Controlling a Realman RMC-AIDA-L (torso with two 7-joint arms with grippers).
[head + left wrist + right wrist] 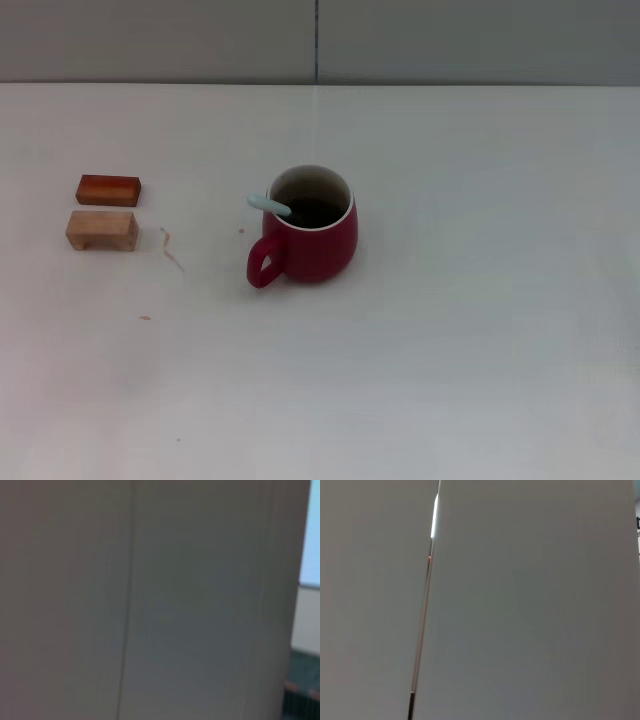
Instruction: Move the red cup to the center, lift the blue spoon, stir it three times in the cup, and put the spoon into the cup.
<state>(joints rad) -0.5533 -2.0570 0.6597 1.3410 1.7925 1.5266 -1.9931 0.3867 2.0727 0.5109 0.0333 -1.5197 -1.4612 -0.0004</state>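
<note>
The red cup (310,238) stands upright near the middle of the white table (450,330) in the head view, its loop handle toward the front left. The blue spoon (270,206) rests inside the cup, its pale blue handle leaning out over the left rim; its bowl is hidden in the dark inside. Neither gripper shows in the head view. Both wrist views show only plain grey panels, with no fingers and no task object.
Two wooden blocks lie at the left of the table: a red-brown one (109,189) and a pale one (102,230) just in front of it. A grey wall (320,40) runs behind the table's far edge.
</note>
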